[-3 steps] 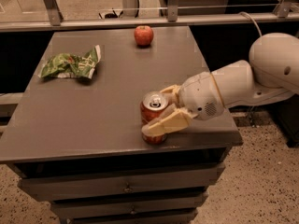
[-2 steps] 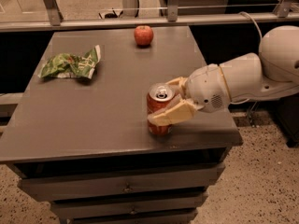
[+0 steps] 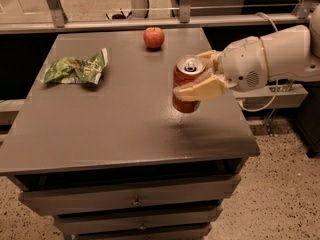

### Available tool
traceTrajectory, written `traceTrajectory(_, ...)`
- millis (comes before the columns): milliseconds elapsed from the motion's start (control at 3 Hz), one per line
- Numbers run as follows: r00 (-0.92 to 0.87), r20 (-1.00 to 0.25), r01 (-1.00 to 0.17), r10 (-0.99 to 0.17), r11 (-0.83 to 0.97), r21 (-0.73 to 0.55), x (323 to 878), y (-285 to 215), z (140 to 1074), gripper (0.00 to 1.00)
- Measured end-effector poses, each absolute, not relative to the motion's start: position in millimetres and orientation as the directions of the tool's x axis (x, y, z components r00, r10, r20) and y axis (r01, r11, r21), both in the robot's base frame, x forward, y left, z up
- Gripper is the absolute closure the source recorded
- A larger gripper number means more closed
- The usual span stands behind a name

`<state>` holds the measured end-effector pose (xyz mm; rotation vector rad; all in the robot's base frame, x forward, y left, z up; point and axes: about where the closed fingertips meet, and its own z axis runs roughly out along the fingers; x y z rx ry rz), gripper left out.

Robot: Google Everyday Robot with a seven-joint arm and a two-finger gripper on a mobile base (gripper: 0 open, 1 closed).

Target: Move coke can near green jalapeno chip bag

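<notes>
The red coke can [image 3: 186, 79] with a silver top is held upright in the air above the right part of the grey table [image 3: 115, 129]. My gripper [image 3: 197, 74] comes in from the right and is shut on the can, one cream finger [image 3: 200, 90] across its front, the other behind it. The green jalapeno chip bag [image 3: 75, 69] lies crumpled flat on the table's left side, well apart from the can.
A red apple [image 3: 154, 37] sits near the table's back edge, behind the can. The white arm [image 3: 270, 59] reaches over the table's right edge. Drawers [image 3: 135, 201] are under the tabletop. Metal rails [image 3: 150, 21] run behind the table.
The gripper has lifted the coke can off the table's front right area and carried it up and toward the back. The bag and apple have not moved.
</notes>
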<state>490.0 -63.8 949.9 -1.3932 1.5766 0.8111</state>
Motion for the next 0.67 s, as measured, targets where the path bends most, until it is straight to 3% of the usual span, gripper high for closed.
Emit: traceTrajectory(667, 0.021, -0.91, -0.986, -0.413, 0.14, -0.087, 511.5, -39.2, 947.4, 1.0)
